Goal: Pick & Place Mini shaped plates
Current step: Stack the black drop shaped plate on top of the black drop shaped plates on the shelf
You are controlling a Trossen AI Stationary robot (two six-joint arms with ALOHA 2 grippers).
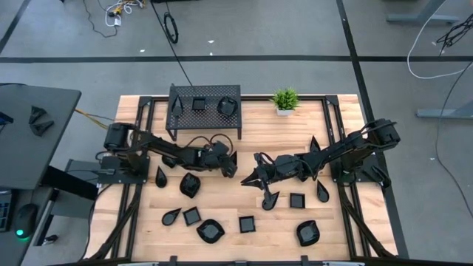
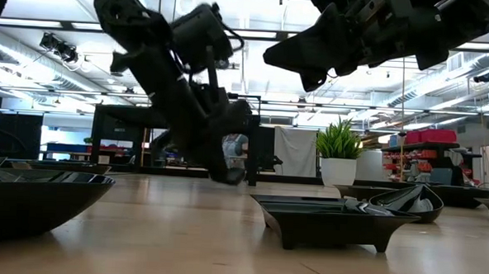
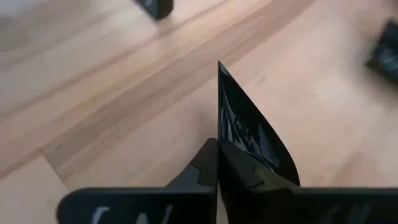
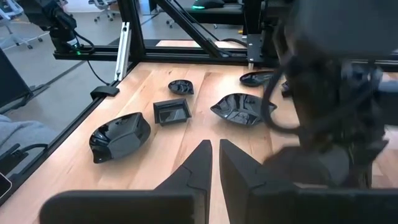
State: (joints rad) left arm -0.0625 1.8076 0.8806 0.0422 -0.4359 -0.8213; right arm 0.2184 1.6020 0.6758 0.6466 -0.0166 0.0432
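Note:
Several glossy black mini shaped plates lie flat on the wooden table, among them a rounded one (image 1: 190, 183), a square one (image 1: 246, 223) and a teardrop (image 1: 171, 216). More sit on the black perforated rack (image 1: 205, 117) at the far edge. My left gripper (image 1: 229, 166) is at the table's middle, shut on a pointed leaf-shaped plate (image 3: 249, 127). My right gripper (image 1: 250, 178) hovers just to its right above the table. Its fingers (image 4: 216, 144) are close together with nothing between them. My left gripper pinches the leaf-shaped plate by its wide end (image 3: 239, 155) between the two fingers, which slant down from the table's left. The plate's pointed tip (image 3: 219, 65) sticks out past the fingertips, and its glossy inside faces sideways. Whether it rests on the table I cannot tell.
A small green potted plant (image 1: 284, 100) stands at the far edge, right of the rack. Plates lie along the near side, such as a rounded one (image 1: 308, 233) and a square one (image 1: 296, 199). Black frame rails run along both table sides.

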